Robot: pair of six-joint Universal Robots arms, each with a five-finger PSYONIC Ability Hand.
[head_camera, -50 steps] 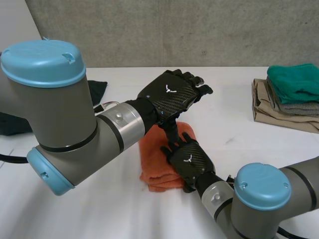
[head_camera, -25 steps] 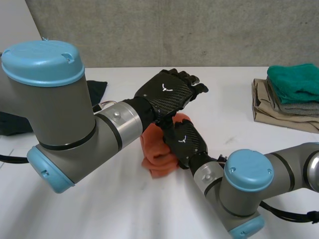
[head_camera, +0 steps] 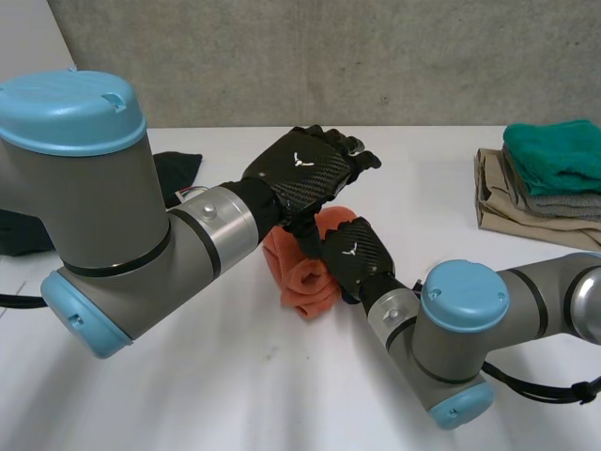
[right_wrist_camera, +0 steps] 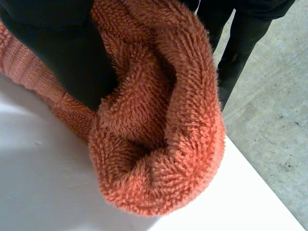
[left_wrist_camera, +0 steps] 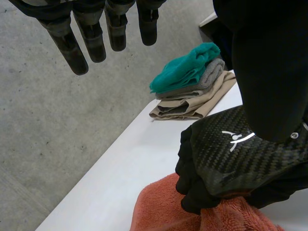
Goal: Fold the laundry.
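Item under task: one orange towel [head_camera: 299, 274], lying bunched and partly rolled on the white desk [head_camera: 188, 376], near its middle, directly in front of the robot.

Right robot hand [head_camera: 353, 259]: resting on the towel's right side. The left wrist view shows its fingers [left_wrist_camera: 192, 185] curled down into the terry cloth, so it is closed around a fold of the towel. In its own wrist view a thick roll of the orange cloth bulges out beside the black thumb [right_wrist_camera: 62, 53], with the lower edge of the roll touching the desk.

Left robot hand [head_camera: 302, 172]: held above the towel and above the right robot hand, back facing upward. Its fingers [left_wrist_camera: 91, 38] are straight and spread in the air, holding nothing. Its thumb [left_wrist_camera: 269, 72] points down towards the back of the right robot hand; whether they touch cannot be told.

Other items: a stack of folded clothes [head_camera: 549, 183], teal over grey over tan, sits at the desk's far right, well apart from the towel. A dark cloth [head_camera: 180, 172] lies at the far left, partly hidden behind the left arm
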